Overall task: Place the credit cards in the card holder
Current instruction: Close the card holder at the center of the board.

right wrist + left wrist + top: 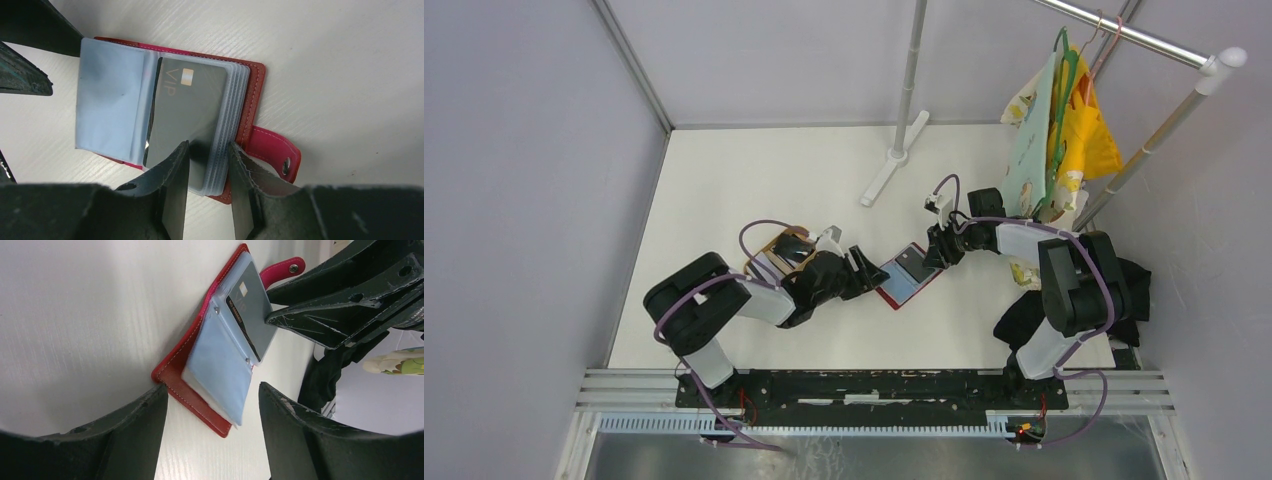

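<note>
The card holder (908, 275) lies open on the desk (754, 180), in the middle of the top view, between my two arms. My left gripper (212, 390) has its fingers spread wide, one on either side of the holder's near corner, and holds nothing. One finger sits just beside the red cover, and I cannot tell if it touches.

My right gripper (208, 146) is over the far half. Its fingers are parted with a narrow gap and are clamped on nothing. The tips are at the lower edge of a dark grey credit card (190, 110), which lies on the stack of clear pockets (110, 95) near the snap tab (272, 150). I cannot say whether the card is already inside a sleeve or only resting on top.

I judge the card light, stiff and slick. It should slide easily but will skate off if pushed off-centre, so I should press on its short edge or pinch it flat across the faces. The pockets are thin and floppy and the holder is light, so the whole thing may shift under a push. My left gripper should pin the red cover at its corner.

A wooden tray (769, 262) shows partly behind my left arm in the top view. I cannot make out what is in it.
</note>
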Available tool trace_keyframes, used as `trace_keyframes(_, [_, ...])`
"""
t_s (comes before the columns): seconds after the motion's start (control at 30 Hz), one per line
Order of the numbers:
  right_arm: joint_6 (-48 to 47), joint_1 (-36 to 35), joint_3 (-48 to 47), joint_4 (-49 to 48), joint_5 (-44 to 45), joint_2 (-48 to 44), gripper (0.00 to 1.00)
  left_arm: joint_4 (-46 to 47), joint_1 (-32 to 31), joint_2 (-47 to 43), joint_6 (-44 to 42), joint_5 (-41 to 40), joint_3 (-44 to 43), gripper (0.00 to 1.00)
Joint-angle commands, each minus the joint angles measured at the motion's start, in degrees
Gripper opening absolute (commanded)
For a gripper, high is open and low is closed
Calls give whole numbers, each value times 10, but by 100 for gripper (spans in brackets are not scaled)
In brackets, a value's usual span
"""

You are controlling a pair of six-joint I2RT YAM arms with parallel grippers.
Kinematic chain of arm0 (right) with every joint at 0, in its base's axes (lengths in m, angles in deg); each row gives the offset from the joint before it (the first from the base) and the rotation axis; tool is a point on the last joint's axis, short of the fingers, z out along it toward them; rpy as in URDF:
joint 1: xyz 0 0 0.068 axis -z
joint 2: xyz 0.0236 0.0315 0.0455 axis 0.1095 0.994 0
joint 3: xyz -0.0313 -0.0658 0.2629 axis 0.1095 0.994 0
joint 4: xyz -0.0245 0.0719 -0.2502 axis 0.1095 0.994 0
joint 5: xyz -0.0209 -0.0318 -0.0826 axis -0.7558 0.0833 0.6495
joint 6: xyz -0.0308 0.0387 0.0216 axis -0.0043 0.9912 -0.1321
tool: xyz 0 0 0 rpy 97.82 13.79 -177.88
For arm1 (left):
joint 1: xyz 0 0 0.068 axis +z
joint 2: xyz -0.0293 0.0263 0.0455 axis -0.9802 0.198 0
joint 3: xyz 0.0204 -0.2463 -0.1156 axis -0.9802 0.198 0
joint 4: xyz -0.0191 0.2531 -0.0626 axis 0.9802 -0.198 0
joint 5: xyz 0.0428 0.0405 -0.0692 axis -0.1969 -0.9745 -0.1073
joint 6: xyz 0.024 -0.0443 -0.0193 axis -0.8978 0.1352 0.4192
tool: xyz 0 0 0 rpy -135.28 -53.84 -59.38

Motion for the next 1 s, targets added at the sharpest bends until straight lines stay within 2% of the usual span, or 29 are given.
trace_keyframes(0.0, [-5,-6,-2,36,-5,20,37,90,1,13,29,42,-7,72])
trace_keyframes(0.23, [-7,-6,-2,40,-9,17,37,176,13,49,43,90,-4,70])
trace_keyframes(0.53, [-8,-6,-4,43,-11,19,37,233,16,63,35,126,-10,71])
trace_keyframes(0.97, [-26,-9,-11,62,-30,21,37,124,21,92,-23,170,-105,73])
